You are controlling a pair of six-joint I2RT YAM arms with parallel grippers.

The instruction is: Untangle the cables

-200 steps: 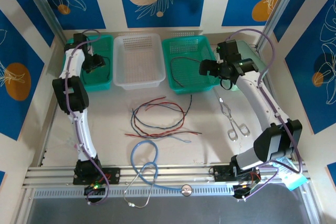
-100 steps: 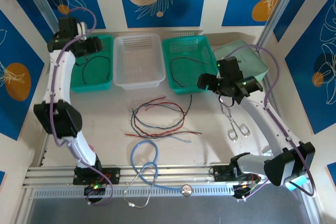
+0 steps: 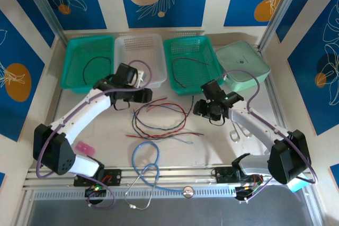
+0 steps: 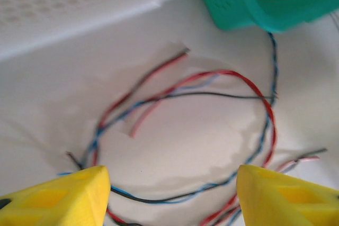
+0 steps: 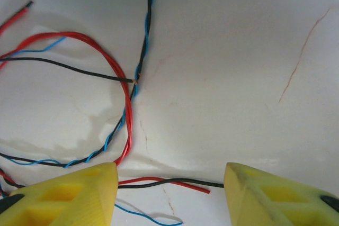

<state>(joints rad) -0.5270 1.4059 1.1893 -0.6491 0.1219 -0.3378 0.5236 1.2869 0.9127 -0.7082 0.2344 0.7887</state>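
The cables (image 3: pixel 159 120) lie as a loose tangle of red, black and blue thin wires mid-table. My left gripper (image 3: pixel 139 98) hovers over the tangle's upper left edge. In the left wrist view the left gripper (image 4: pixel 172 194) is open, and the wire loop (image 4: pixel 212 125) lies on the table between and beyond its yellow fingers (image 4: pixel 58 197). My right gripper (image 3: pixel 204 110) hangs at the tangle's right side. In the right wrist view the right gripper (image 5: pixel 170 191) is open, with a black and a red wire end (image 5: pixel 175 183) lying across the gap, untouched.
Two green baskets (image 3: pixel 71 80) (image 3: pixel 209 86) and a white basket (image 3: pixel 159 80) line the back, each green one holding a wire. A pale green lid (image 3: pixel 243 62) sits back right, metal tongs (image 3: pixel 238 128) right of the right gripper, a light-blue tube (image 3: pixel 145 157) near the front, and a pink piece (image 3: pixel 83 146) front left.
The left arm swung from the back-left basket to the tangle's upper left. The right arm came forward and left to the tangle's right side, and its jaws narrowed.
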